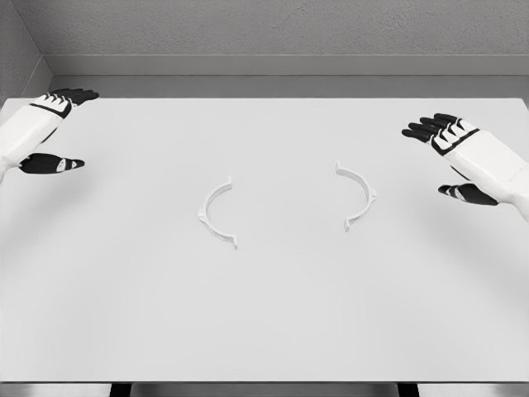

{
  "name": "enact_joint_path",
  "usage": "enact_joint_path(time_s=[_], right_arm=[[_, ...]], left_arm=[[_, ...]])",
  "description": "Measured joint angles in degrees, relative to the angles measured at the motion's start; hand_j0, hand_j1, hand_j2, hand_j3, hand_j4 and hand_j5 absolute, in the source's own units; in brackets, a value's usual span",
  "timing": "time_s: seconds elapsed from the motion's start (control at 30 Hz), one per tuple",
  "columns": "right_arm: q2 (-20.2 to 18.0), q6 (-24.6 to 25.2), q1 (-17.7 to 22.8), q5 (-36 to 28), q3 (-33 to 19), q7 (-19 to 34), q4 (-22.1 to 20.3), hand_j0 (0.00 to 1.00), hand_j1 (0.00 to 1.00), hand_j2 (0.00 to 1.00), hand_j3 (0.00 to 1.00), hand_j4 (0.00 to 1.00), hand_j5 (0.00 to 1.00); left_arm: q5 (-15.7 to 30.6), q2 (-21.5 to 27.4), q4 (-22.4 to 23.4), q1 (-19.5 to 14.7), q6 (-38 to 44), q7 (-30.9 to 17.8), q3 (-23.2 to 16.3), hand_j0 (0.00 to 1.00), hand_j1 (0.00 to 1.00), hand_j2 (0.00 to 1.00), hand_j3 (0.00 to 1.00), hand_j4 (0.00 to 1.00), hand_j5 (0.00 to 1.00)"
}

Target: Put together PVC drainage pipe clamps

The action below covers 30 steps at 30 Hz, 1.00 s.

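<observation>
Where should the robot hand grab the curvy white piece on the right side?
Probably at the middle of its arc. The right clamp half lies flat on the table, bulging toward the right robot hand, which is open. Coming from above on that side, fingers can pinch the thin band, leaving both ends free.

A single head view looks down and forward from above the near edge of the white surface (264, 322), taking in nearly its whole top, with the grey back wall (273, 29) beyond the fingers (430, 126) at both sides.
</observation>
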Motion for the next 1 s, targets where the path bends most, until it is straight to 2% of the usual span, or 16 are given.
enact_joint_path(time_s=[0.1,0.17,0.2,0.27,0.3,0.43,0.47,0.53,0.67,0.83,1.0], right_arm=[[0.02,0.0,-0.18,-0.04,0.09,0.01,0.03,1.0,1.0,1.0,1.0,1.0,1.0],[0.82,-0.06,-4.4,0.34,0.65,0.49,0.57,1.0,1.0,1.0,1.0,1.0,1.0],[2.06,0.04,-8.61,-0.06,1.26,2.04,1.9,1.0,1.0,1.0,1.0,1.0,1.0],[3.91,0.03,-17.24,1.01,3.68,5.96,6.38,1.0,1.0,1.0,1.0,1.0,1.0],[4.68,0.07,-19.33,1.74,5.54,7.15,8.76,1.0,1.0,1.0,1.0,1.0,1.0],[7.57,-0.01,-24.08,5.94,11.7,9.43,17.16,1.0,1.0,1.0,1.0,1.0,1.0],[8.33,-0.01,-25.05,7.01,12.85,9.68,18.98,1.0,1.0,1.0,1.0,1.0,1.0],[9.57,-0.04,-25.66,9.16,14.68,9.96,21.96,1.0,1.0,1.0,1.0,1.0,1.0],[10.84,-0.06,-25.66,11.61,16.86,10.13,25.3,1.0,1.0,1.0,1.0,1.0,1.0],[11.67,-0.06,-25.14,12.26,18.19,10.02,26.07,1.0,1.0,1.0,1.0,1.0,1.0],[11.85,-0.05,-24.79,12.36,18.99,9.96,26.03,1.0,1.0,1.0,1.0,1.0,1.0]], left_arm=[[-0.03,-0.42,-0.1,-0.09,0.0,0.0,-0.2,1.0,1.0,1.0,1.0,1.0,1.0],[0.06,-0.62,-0.41,0.26,0.01,0.03,-0.78,1.0,1.0,1.0,1.0,1.0,1.0],[0.18,-0.7,-1.02,0.45,0.0,0.06,-1.32,1.0,1.0,1.0,1.0,1.0,1.0],[0.37,-0.79,-2.65,1.65,0.0,0.18,-2.3,1.0,1.0,1.0,1.0,1.0,1.0],[0.35,-0.82,-3.74,2.63,0.0,0.22,-2.61,1.0,1.0,1.0,1.0,1.0,1.0],[0.46,-0.84,-8.75,4.83,0.0,0.34,-4.08,1.0,1.0,1.0,1.0,1.0,1.0],[0.45,-0.83,-10.07,6.41,0.0,0.37,-4.53,1.0,1.0,1.0,1.0,1.0,1.0],[0.43,-0.82,-12.74,8.0,0.0,0.39,-5.11,1.0,1.0,1.0,1.0,1.0,1.0],[0.46,-0.75,-15.85,8.88,0.0,0.42,-5.55,1.0,1.0,1.0,1.0,1.0,1.0],[0.15,-1.1,-16.71,9.14,0.01,0.43,-5.92,1.0,1.0,1.0,1.0,1.0,1.0],[-0.21,-3.76,-16.58,8.88,0.01,0.28,-7.77,1.0,1.0,1.0,1.0,1.0,1.0]])
